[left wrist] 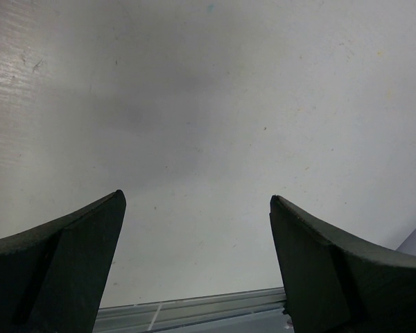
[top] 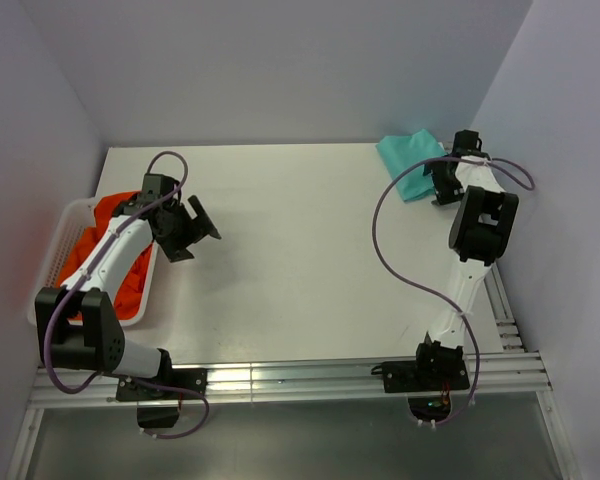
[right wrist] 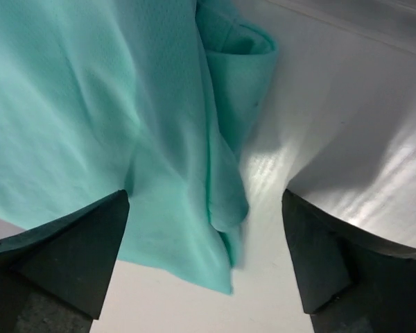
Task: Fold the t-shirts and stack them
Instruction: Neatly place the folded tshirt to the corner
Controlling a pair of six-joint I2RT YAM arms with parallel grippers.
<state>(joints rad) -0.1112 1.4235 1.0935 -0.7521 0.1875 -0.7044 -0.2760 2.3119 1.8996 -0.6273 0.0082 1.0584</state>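
A teal-green t-shirt (top: 408,160) lies folded at the table's back right corner. My right gripper (top: 440,178) hovers at its near right edge. In the right wrist view the jaws of that gripper (right wrist: 204,196) are open, with a loose folded edge of the teal t-shirt (right wrist: 125,118) lying on the table between and beyond them, held by neither. Orange-red t-shirts (top: 132,285) are heaped in the white basket (top: 55,250) at the left. My left gripper (top: 195,233) stands open just right of the basket, over bare table (left wrist: 215,125), with nothing between its fingers.
Walls close in the table behind and on both sides. An aluminium rail (top: 310,378) runs along the near edge, also seen past the left fingers as the rail (left wrist: 194,309). A purple cable (top: 400,250) loops off the right arm over the table.
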